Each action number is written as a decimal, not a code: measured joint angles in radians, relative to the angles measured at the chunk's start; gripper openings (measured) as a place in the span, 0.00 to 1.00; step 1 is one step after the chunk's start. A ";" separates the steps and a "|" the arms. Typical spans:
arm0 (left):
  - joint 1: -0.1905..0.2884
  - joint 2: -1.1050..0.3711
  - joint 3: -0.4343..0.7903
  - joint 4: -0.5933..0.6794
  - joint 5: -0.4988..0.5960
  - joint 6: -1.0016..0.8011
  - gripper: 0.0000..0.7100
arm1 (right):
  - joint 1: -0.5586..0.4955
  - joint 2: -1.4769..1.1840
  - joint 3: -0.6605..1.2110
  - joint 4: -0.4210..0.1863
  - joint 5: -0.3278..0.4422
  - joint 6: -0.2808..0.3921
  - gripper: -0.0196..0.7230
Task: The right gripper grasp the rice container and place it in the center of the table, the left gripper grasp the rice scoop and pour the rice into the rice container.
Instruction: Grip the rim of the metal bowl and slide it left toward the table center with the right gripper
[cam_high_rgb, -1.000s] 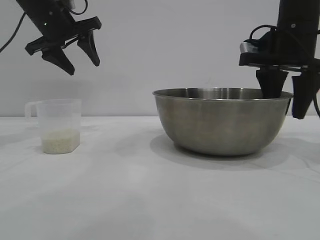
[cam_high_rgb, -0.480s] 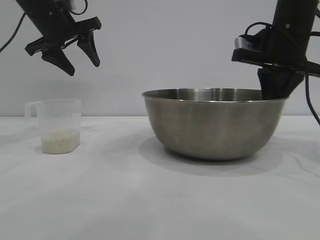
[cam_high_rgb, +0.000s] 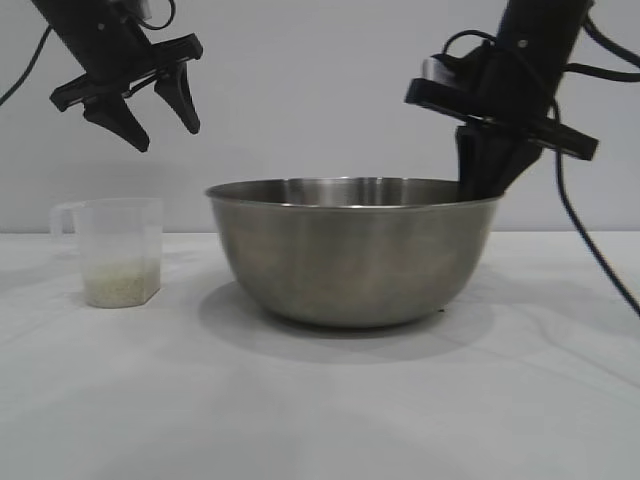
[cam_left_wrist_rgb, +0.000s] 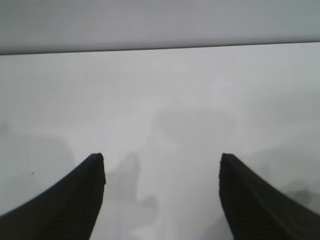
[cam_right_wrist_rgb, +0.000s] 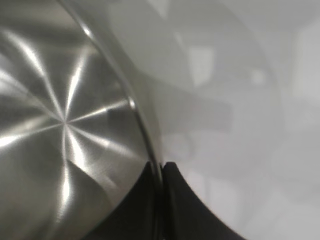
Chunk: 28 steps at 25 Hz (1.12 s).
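The right tool (cam_high_rgb: 487, 180) comes down from the top right, leaning a little, and its two fingers (cam_right_wrist_rgb: 150, 200) are pinched tight on the thin rim of the rice container (cam_high_rgb: 352, 255), one inside and one outside, at the bowl's right side. The big shiny bowl sits on the white tabletop (cam_high_rgb: 320, 400) near the middle. The left tool (cam_high_rgb: 152, 112) hangs high up at the left with its fingers spread apart and nothing in them, above the rice scoop (cam_high_rgb: 115, 250), which stands upright on the tabletop, left of the bowl and apart from it, with the rice (cam_high_rgb: 121, 282) in its bottom.
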<state>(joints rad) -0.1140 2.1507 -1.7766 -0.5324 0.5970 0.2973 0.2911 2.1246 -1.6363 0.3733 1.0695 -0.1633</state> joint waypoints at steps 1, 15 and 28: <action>0.000 0.000 0.000 0.000 0.000 0.000 0.61 | 0.000 0.000 0.000 0.000 -0.002 0.000 0.03; 0.000 0.000 0.000 0.000 0.000 0.000 0.61 | 0.000 0.000 -0.026 -0.024 0.061 0.001 0.76; 0.000 0.000 0.000 0.000 0.000 0.000 0.61 | -0.094 -0.078 -0.118 -0.098 0.154 0.001 0.76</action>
<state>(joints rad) -0.1140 2.1507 -1.7766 -0.5324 0.5970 0.2973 0.1973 2.0463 -1.7540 0.2756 1.2240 -0.1618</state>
